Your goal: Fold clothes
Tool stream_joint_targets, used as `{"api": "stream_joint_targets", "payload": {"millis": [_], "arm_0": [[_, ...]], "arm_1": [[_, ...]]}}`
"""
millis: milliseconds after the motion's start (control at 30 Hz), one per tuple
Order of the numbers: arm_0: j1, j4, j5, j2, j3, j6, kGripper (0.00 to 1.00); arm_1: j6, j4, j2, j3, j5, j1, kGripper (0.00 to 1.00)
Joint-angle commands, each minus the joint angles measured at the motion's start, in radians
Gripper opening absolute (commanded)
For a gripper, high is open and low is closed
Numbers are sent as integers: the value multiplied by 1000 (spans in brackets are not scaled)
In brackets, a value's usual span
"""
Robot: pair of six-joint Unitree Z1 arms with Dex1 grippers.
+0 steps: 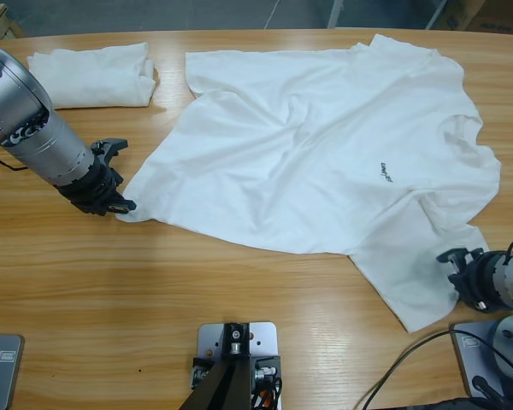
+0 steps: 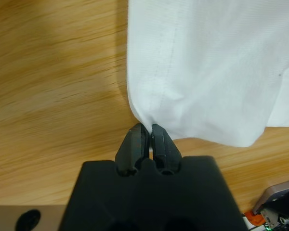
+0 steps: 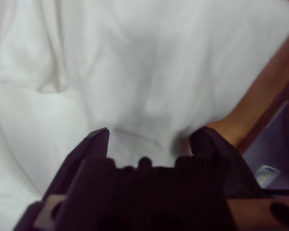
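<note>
On the left, the left arm slants in toward the middle, its pincer [image 1: 126,206] [image 2: 145,129] pinched tight on a hem corner of the T-shirt [image 1: 325,145] [image 2: 207,72]. At the near right the right arm reaches in from the edge. Its pincer [image 1: 453,257] [image 3: 149,137] has its jaws spread wide over the shirt's edge [image 3: 135,57], gripping nothing. The shirt lies rumpled across the middle and right of the wooden surface [image 1: 154,299], its logo [image 1: 385,173] facing up. A folded white garment [image 1: 90,77] sits at the far left, just apart from it. Bare wood stretches along the near side. Grey floor shows past the far edge.
</note>
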Motion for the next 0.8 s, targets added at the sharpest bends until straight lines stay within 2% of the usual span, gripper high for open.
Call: {"api": "stream_joint_targets", "payload": {"millis": [33,567,800], "arm_0": [[-11,-7,1,18,55,13,0],[-11,-7,6,10,71,36,0],[-19,17,5,-57,124,33,0]], "arm_1": [[-34,157,29,-79,25,-5,0],[-52,135,8,-54,11,-5,0],[-66,298,-30,-119,71,-5,0]]}}
